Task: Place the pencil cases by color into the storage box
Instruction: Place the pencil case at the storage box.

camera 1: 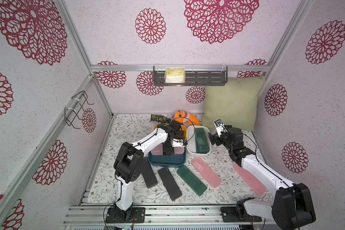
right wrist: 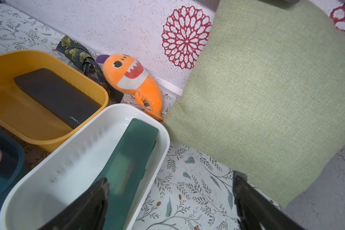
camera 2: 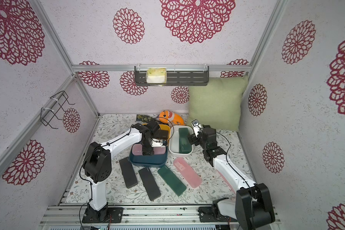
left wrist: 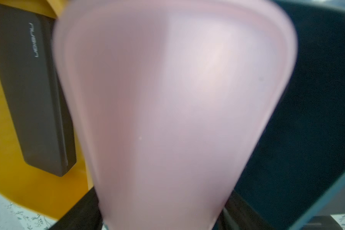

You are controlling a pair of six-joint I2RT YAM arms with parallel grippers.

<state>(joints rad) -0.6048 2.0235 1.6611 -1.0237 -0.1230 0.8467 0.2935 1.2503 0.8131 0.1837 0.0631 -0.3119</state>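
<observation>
Pencil cases, flat with rounded corners, plus 3 open tubs, on a floral table.

- Pink: 1 held case, pinched across its width between the jaws of the left gripper, within the rim of the blue tub at its far side. 2 loose pink cases lie flat on the table, the second partly under the right arm.
- Black: 1 boxed black case lies in the yellow tub. 2 loose black cases lie side by side before the blue tub.
- Dark green: 1 boxed green case lies in the white tub, seemingly on another. 1 loose green case lies between the black and pink ones.
- Right gripper: jaws spread wide, holding nothing, at the white tub's edge.
</observation>
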